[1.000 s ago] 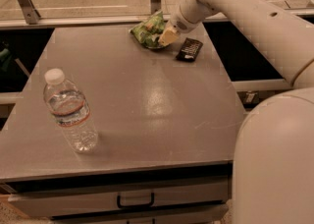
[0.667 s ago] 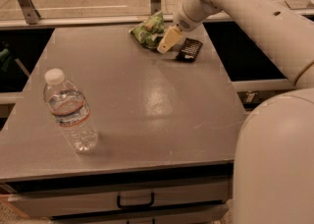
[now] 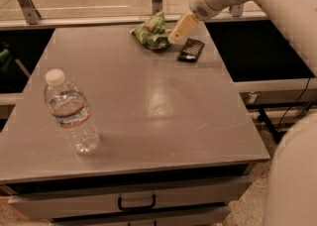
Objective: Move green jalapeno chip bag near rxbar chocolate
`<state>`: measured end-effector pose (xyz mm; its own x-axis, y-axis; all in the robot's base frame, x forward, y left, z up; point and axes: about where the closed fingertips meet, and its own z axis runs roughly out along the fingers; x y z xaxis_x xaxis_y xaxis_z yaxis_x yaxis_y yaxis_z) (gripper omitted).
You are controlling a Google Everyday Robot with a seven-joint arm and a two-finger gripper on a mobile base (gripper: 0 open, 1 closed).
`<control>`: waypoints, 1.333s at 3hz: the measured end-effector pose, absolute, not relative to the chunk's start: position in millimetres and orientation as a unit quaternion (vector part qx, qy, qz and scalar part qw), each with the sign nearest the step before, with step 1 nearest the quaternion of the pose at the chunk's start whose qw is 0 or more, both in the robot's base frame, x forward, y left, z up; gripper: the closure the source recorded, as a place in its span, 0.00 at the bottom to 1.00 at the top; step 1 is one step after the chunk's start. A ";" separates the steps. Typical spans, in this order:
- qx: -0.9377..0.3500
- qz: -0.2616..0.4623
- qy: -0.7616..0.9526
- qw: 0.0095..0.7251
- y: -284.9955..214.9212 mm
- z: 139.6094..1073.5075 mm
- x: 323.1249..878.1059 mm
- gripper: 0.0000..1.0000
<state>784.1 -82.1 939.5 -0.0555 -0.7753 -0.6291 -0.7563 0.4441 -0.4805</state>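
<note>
Pincer [image 3: 176, 35] over desk [image 3: 163, 106] near far right corner, tip at right edge of green jalapeno chip bag [image 3: 150, 32]; contact unclear, grip empty, whether open cannot be told. Bag lies by far edge. Rxbar chocolate [image 3: 191, 50] near bag's right, apart. Water bottle [image 3: 69, 113] upright toward front left corner.

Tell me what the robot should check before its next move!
1. Green chip bag near rxbar: ok, close together at the far edge of the table.
2. Tool clear of the bag: cannot tell; it hangs between the bag and the bar.
3. Bag and bar lying on the table: ok.
4. Water bottle out of the way: ok, upright at the near left.
</note>
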 end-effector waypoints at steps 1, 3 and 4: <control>-0.510 0.022 0.678 0.529 -102.1 996.8 752.9 0.00; -0.499 -0.043 0.584 0.639 -165.7 1123.6 635.6 0.00; -0.487 -0.074 0.593 0.637 -207.1 1128.0 618.9 0.00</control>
